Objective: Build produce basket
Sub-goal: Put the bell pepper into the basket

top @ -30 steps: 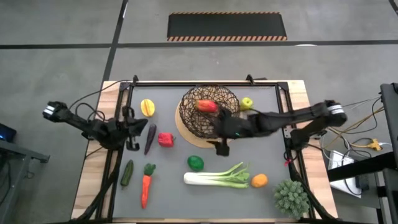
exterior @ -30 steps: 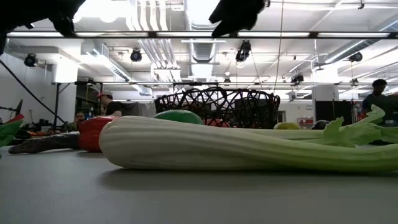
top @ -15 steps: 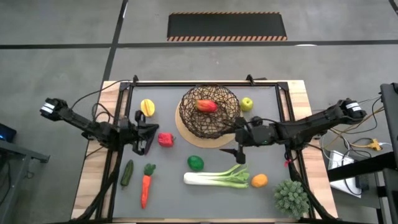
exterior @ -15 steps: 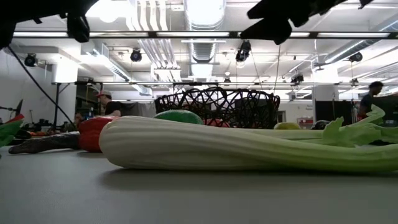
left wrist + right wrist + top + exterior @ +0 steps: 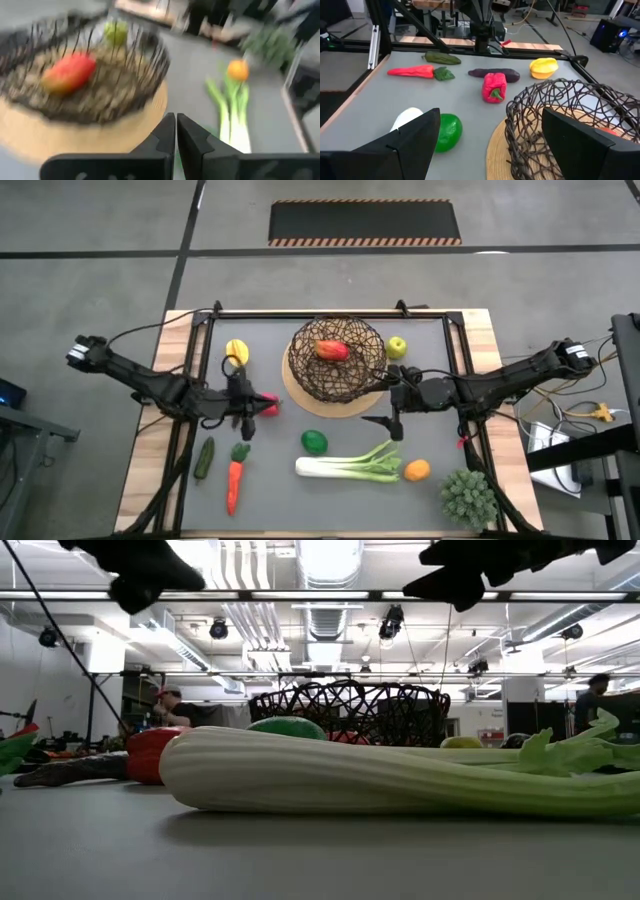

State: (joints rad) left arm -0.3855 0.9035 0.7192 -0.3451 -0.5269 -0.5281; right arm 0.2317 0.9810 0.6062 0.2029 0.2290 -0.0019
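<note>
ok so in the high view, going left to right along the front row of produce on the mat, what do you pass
cucumber → carrot → green pepper → leek → orange, then the spiky green plant at the mat's corner.

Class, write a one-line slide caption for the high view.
Both arms hover beside the basket, which holds one red-orange fruit, other produce scattered around.

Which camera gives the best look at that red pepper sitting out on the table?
The right wrist view: the red pepper stands unobstructed, stem visible. From the high view the left arm covers most of it. The low view shows only part of it behind the leek. The left wrist view misses it.
</note>
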